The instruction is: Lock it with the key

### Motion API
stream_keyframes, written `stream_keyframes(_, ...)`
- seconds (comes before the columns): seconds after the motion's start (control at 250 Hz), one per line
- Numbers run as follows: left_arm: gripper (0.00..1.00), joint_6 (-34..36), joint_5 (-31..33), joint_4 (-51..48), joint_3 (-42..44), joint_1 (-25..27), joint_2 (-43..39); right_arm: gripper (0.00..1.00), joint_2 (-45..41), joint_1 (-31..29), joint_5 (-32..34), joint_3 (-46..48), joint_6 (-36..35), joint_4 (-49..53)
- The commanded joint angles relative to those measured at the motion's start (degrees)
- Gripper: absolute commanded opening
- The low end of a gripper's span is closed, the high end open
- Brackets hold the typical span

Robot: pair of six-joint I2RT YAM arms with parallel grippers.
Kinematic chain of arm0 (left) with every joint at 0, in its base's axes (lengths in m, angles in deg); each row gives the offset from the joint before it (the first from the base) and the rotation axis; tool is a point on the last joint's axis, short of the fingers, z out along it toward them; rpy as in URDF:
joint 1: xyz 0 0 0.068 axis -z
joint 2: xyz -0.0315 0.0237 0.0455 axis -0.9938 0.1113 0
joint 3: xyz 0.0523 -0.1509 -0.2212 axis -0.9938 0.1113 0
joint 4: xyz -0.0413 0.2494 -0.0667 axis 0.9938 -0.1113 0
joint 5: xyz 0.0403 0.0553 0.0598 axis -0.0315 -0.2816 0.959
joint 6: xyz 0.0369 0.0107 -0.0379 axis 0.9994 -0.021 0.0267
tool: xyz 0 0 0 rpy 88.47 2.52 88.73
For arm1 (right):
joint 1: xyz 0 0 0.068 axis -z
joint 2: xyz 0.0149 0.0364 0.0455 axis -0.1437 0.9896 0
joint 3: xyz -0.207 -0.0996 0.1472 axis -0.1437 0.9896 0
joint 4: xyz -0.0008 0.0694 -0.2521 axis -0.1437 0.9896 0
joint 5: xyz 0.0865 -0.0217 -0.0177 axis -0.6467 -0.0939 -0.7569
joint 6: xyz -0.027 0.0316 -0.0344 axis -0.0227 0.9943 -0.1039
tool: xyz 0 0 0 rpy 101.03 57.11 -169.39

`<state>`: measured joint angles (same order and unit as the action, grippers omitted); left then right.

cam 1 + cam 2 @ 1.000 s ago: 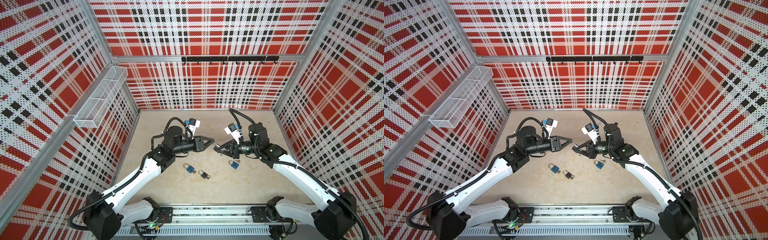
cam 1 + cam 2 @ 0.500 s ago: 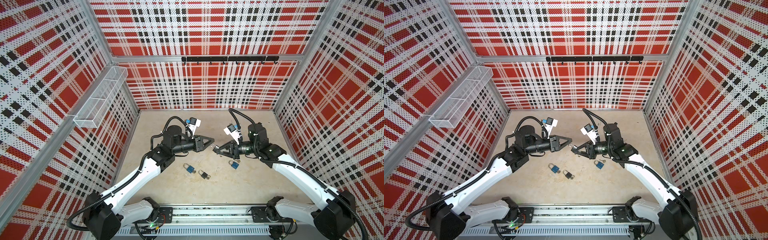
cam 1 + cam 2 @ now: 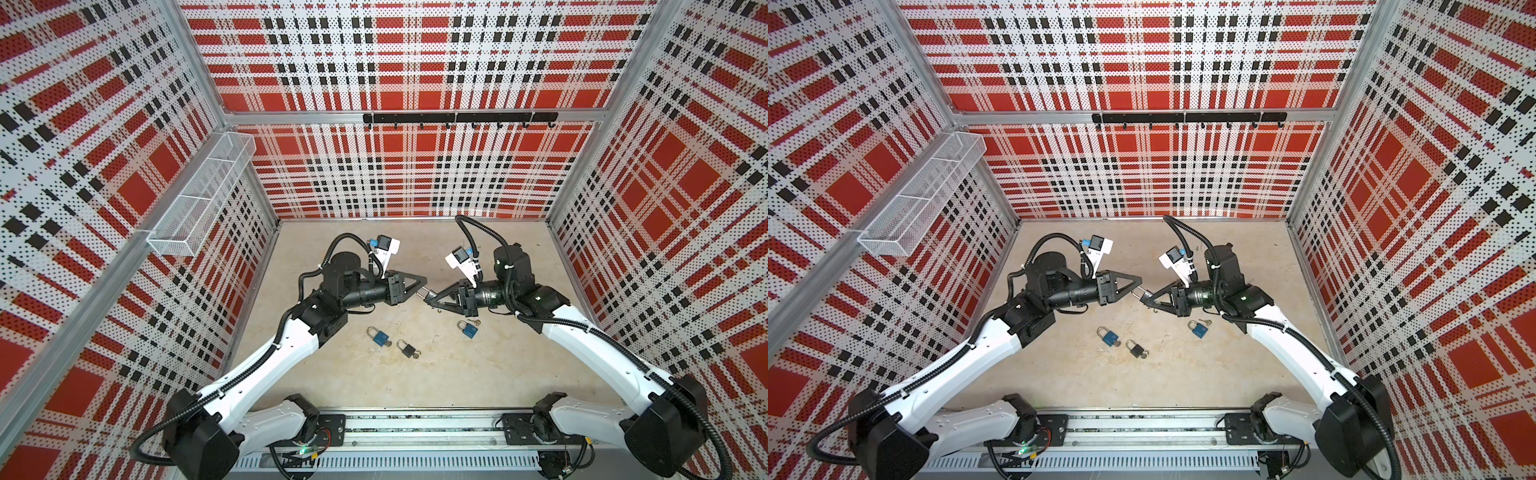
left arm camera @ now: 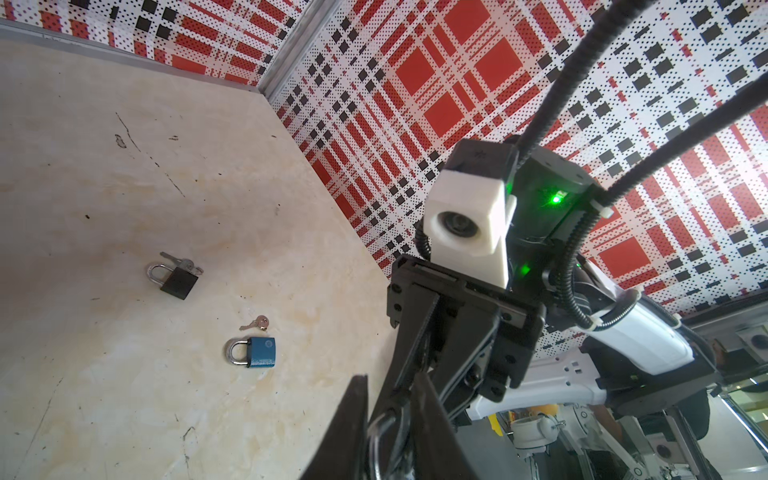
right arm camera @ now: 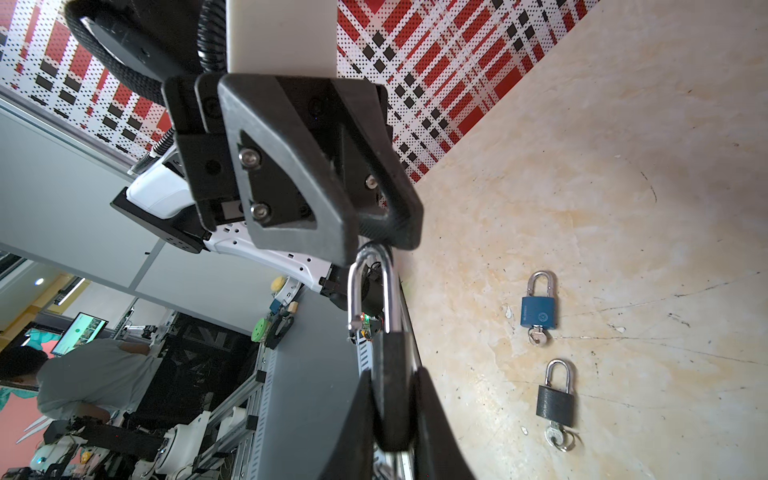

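Left jaws: those of my left gripper [image 3: 424, 288] stand nearly together, one finger on each flank of the shackle [image 5: 370, 282] bow.
Right jaws: those of my right gripper [image 5: 395, 415] clamp the black body of the held padlock [image 5: 390, 365], in the air between my two arms, above the table [image 3: 478, 374].
Shackle state: one leg hangs free of the body, so the lock is open.
Key: none shows in the held padlock; a loose key [image 4: 257, 323] lies just beside a blue padlock [image 4: 259, 351] on the table.
Risk, misalignment: an off-axis push makes the free leg miss its hole and jam on the body.
Risk, swivel: the shackle may turn instead of seating.
Risk, slip: the narrow body may pivot in my right pinch and drop.
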<state>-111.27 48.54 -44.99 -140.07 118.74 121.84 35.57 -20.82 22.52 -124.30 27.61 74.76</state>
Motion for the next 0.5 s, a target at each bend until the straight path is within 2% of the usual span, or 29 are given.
stream_keyframes(0.0,0.23,0.4,-1.8,0.4,1.3,0.0,-0.9,0.0,0.0,0.0,-0.5,-2.2,-0.1,-3.9)
stream_keyframes(0.18,0.22,0.2,-2.0,0.4,1.8,0.0,-0.9,0.0,0.0,0.0,-0.7,-2.6,-0.1,-3.9)
stream_keyframes(0.496,0.06,0.0,-1.7,0.4,2.0,-0.8,-1.6,0.0,0.2,0.0,-1.9,-2.3,0.5,-4.7)
